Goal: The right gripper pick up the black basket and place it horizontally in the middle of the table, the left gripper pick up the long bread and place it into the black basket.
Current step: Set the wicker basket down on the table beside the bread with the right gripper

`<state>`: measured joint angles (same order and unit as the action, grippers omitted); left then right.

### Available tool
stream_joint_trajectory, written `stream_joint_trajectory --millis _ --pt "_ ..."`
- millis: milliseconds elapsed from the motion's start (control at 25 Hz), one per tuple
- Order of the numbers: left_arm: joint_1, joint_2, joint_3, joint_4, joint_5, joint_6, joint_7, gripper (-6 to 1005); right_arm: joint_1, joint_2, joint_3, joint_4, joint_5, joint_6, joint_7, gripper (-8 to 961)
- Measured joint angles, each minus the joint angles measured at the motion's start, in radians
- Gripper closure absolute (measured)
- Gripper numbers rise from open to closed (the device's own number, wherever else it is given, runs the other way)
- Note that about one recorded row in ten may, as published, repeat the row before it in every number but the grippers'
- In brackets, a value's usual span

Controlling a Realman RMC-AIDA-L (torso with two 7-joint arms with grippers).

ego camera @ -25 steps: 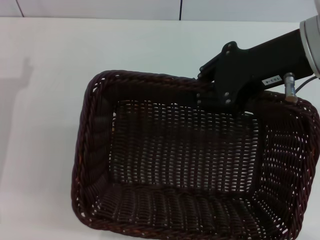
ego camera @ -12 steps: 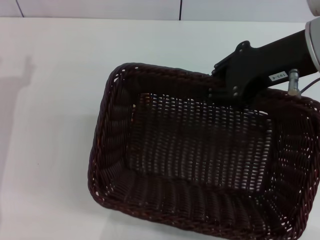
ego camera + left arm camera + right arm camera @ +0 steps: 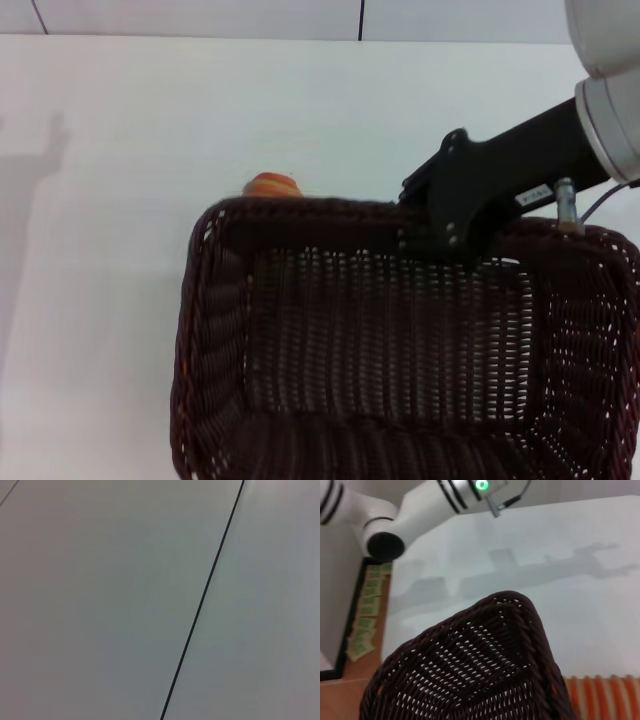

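The black basket (image 3: 400, 350) is hanging from the right gripper (image 3: 435, 235), which is pinching its far rim to carry it above the table (image 3: 120, 200).

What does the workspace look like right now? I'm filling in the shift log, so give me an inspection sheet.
Surface: white table, bare where visible.
Job's things: black basket empty, apparently lifted by its far rim; long bread peeks out just behind the far rim, outside the basket, and shows beside the basket in the right wrist view.
Clutter: nothing seen.
Grippers: right gripper clamped on the basket's far rim; left gripper not shown, its wrist view shows only a plain panel with a seam.
Cables: thin cable by the right arm's wrist.
Surroundings: pale wall panels behind the table; left arm with green light off to the side.
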<state>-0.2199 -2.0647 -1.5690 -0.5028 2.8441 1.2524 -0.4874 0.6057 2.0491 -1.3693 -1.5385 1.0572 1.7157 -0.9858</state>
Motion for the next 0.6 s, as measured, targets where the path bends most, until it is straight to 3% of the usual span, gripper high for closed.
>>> stream_joint_trajectory --millis 240,600 --pt "0.002 -0.001 0.003 -0.001 0.001 0.004 -0.002 138 0.013 -0.015 -0.005 0.028 0.058 0.034 0.015 775" --pt "0.005 -0.002 0.006 -0.002 0.006 0.008 -0.005 137 0.029 -0.016 -0.008 0.128 0.058 0.036 0.000 775"
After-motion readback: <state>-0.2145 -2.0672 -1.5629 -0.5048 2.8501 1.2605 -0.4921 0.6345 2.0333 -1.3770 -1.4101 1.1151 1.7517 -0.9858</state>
